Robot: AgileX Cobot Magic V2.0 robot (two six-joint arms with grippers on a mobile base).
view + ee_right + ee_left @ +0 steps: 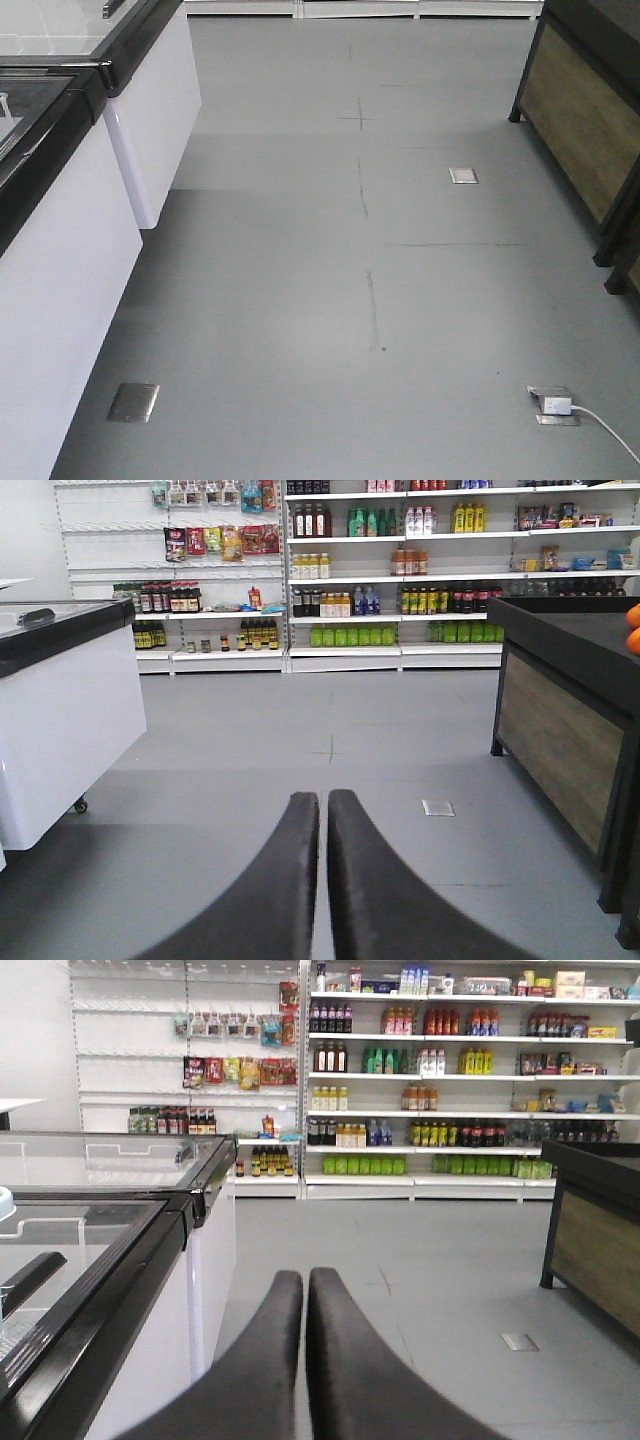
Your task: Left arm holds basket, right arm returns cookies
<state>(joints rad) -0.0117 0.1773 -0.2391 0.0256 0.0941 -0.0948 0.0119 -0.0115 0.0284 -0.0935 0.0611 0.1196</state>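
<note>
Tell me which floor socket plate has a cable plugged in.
The near-right plate: white plug and cable leave it; the near-left plate and far plate are bare.

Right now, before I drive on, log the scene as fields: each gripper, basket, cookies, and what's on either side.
left gripper: shut, nothing between the fingers
right gripper: shut, nothing between the fingers
basket: not in any view
cookies: not in any view
left side: white chest freezer with black-framed glass lid
right side: black display stand with wood panel
ahead: stocked shelves beyond open grey floor
floor hazard: socket plate with white plug and cable, front right
</note>
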